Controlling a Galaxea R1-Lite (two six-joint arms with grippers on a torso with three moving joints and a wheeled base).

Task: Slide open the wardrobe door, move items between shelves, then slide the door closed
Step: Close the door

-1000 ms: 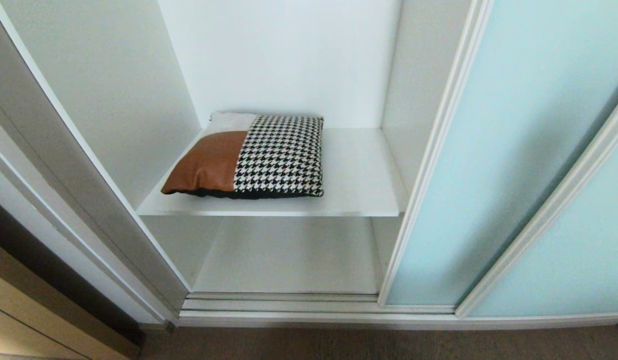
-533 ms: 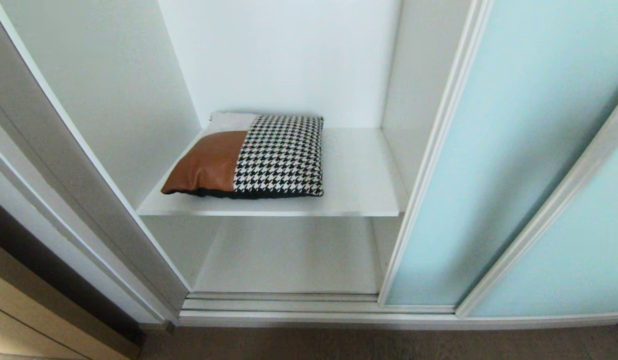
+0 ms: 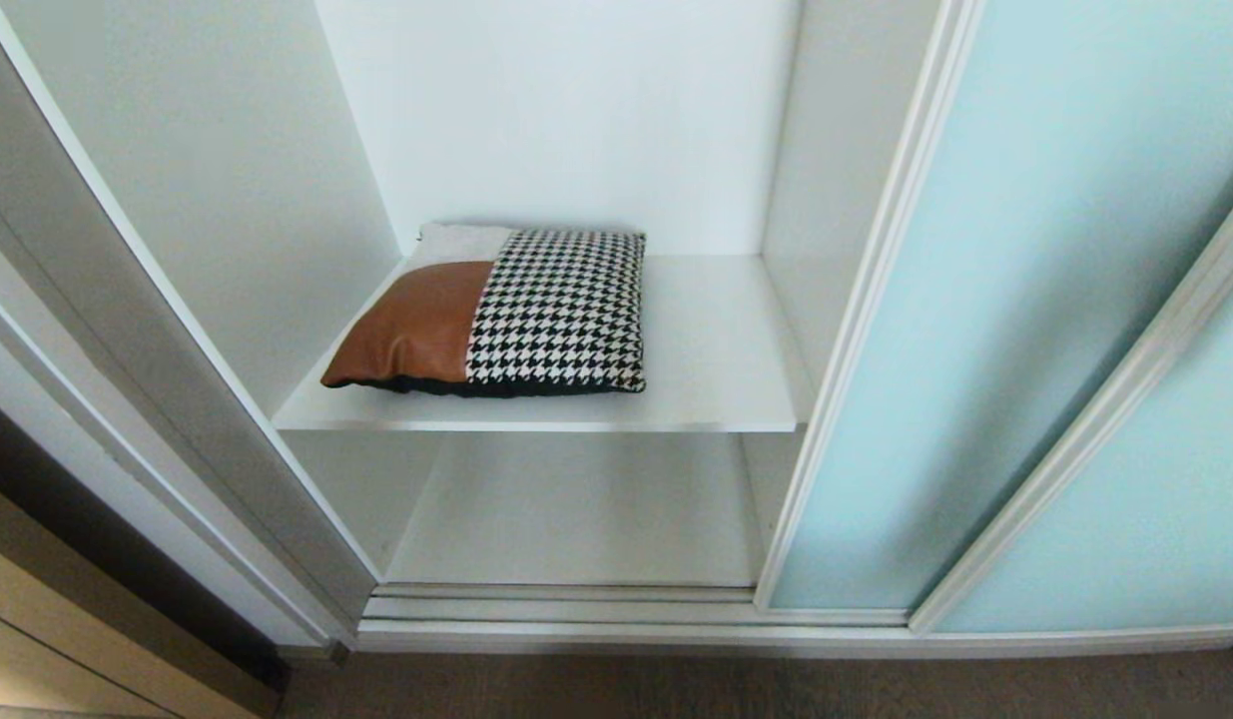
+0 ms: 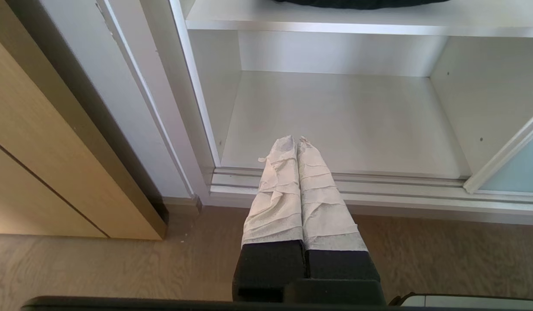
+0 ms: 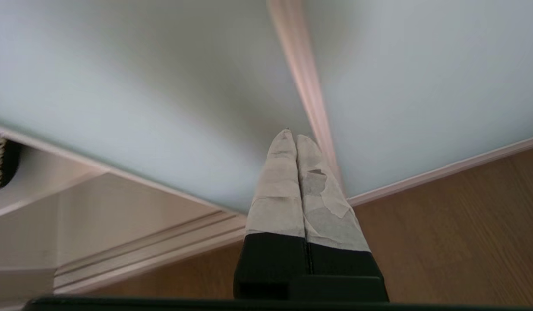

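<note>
Tan leather, houndstooth and a grey patch make up the cushion, which lies flat on the upper shelf inside the open wardrobe, toward that shelf's left end. Beneath that shelf the lower shelf is bare. The sliding wardrobe door stands to the right of the shelf, pushed aside. The left gripper, fingers pressed together, hangs before the lower shelf. The right gripper, fingers together too, points at the door's frosted glass near its frame strip.
</note>
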